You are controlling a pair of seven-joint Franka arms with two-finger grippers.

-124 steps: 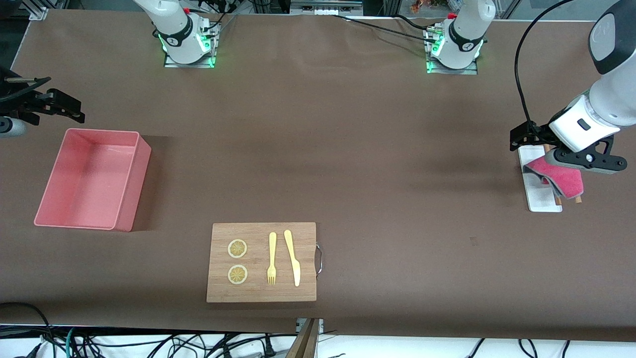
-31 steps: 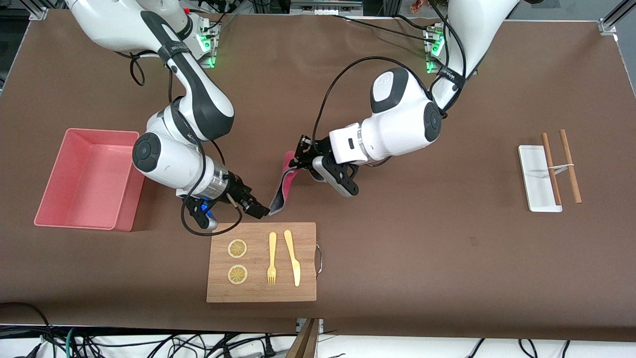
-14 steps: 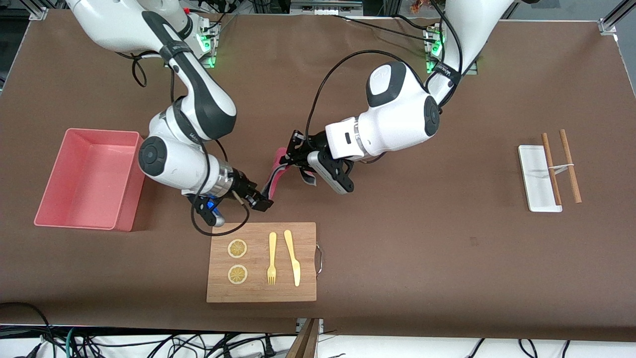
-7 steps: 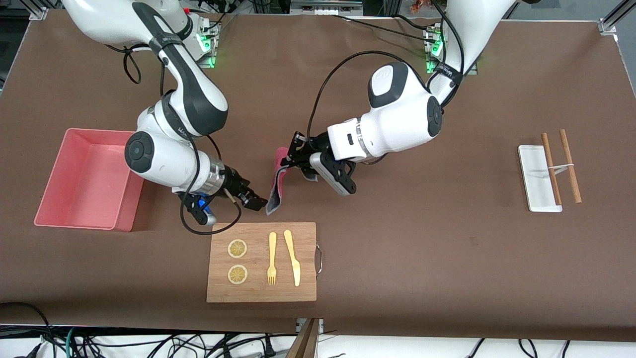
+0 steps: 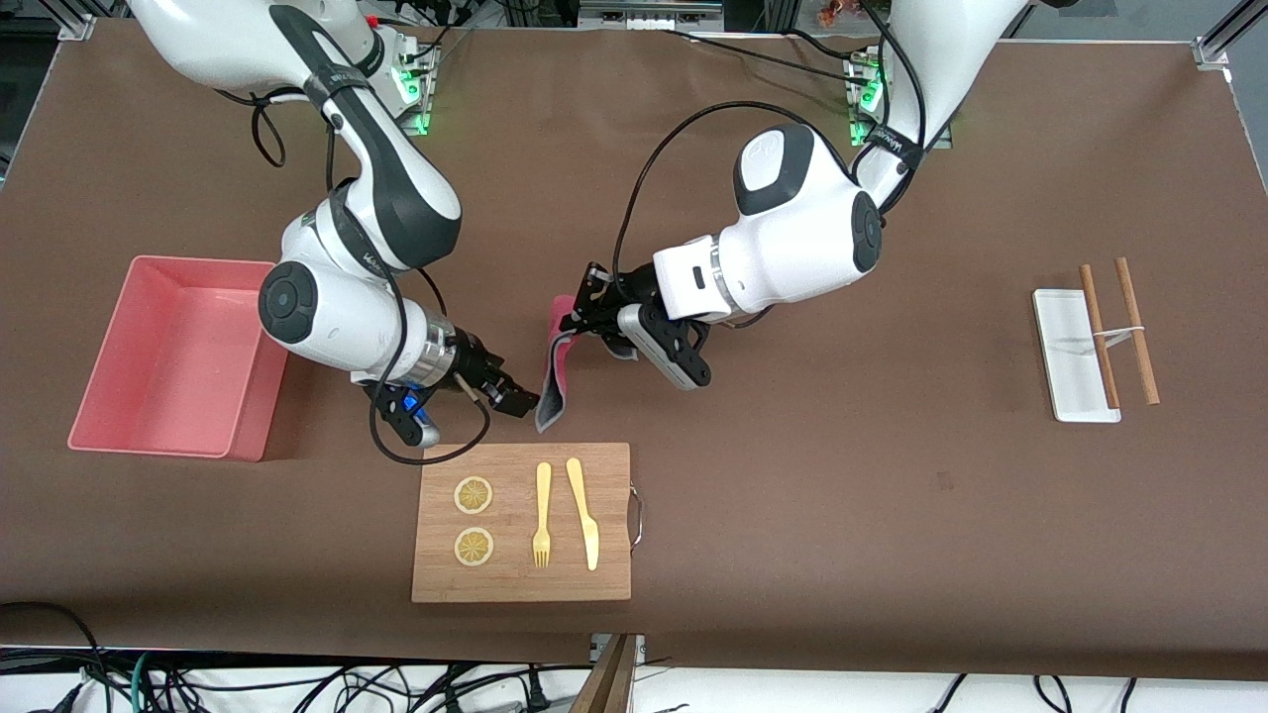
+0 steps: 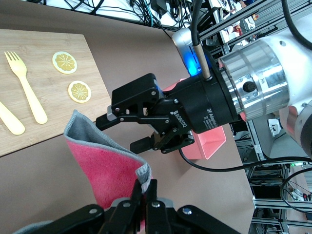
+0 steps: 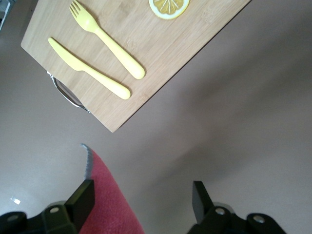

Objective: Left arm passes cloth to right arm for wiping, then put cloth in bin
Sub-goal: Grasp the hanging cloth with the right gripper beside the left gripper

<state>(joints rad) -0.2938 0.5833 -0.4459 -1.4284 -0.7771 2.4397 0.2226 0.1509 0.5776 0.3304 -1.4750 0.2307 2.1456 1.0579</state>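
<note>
My left gripper [image 5: 577, 315] is shut on the top corner of the cloth [image 5: 553, 381] and holds it in the air, above the table just past the wooden board [image 5: 515, 584]. The cloth hangs down, magenta-pink with a grey face. In the left wrist view my fingers [image 6: 152, 192] pinch the cloth [image 6: 105, 165]. My right gripper [image 5: 519, 396] is open beside the cloth's lower end. In the right wrist view the cloth [image 7: 107, 200] lies just inside one finger of the open right gripper [image 7: 142, 195]. The salmon-pink bin [image 5: 198, 263] stands at the right arm's end of the table.
The board carries two lemon slices [image 5: 474, 495], a yellow fork [image 5: 542, 515] and a yellow knife [image 5: 584, 513], with a metal handle [image 5: 637, 515]. A white tray [image 5: 1068, 366] with two wooden sticks [image 5: 1100, 337] lies at the left arm's end.
My left arm has carried the cloth from the white tray to the middle of the table. My right arm has come in from beside the bin and edged up to the cloth's lower end.
</note>
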